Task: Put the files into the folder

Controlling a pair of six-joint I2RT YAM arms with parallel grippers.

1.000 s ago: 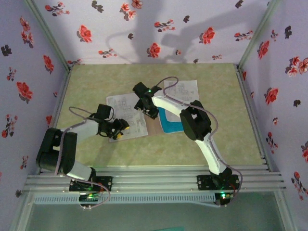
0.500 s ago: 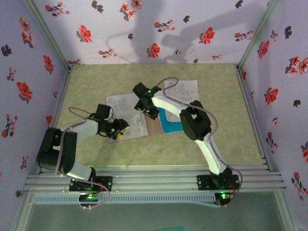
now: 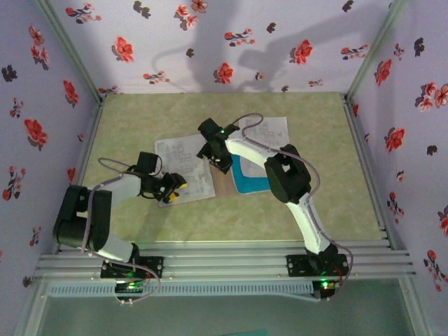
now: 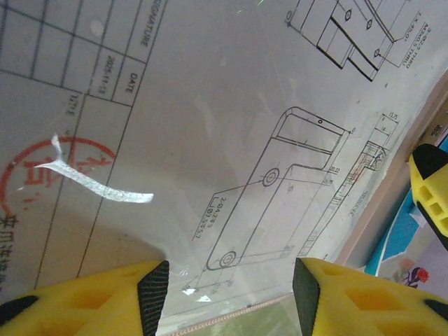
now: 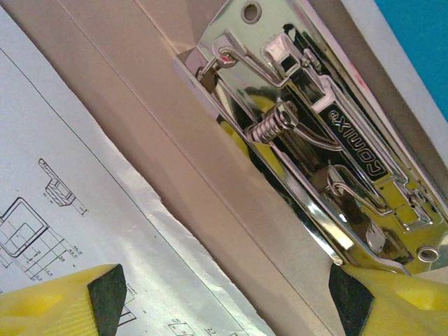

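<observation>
The tan folder point(image 3: 225, 183) lies open mid-table, with its chrome clip point(image 5: 322, 133) along the spine and a cyan file point(image 3: 249, 179) on its right half. A white printed file point(image 3: 183, 162) lies left of it, overlapping the folder's edge point(image 5: 231, 210). Another white file point(image 3: 270, 130) lies behind. My left gripper point(image 3: 172, 190) hovers open over the near edge of the left file point(image 4: 210, 126), nothing between its pads point(image 4: 152, 297). My right gripper point(image 3: 218, 158) is open low over the folder's spine, one finger point(image 5: 105, 301) above the white file point(image 5: 63, 175), the other beside the clip's end.
The green table top point(image 3: 231, 217) has free room in front of the papers and at the back left. Flowered walls close in three sides. A metal rail point(image 3: 224, 262) runs along the near edge by the arm bases.
The right arm has shifted slightly to the right and back, its gripper still over the folder's spine. The left arm has hardly moved.
</observation>
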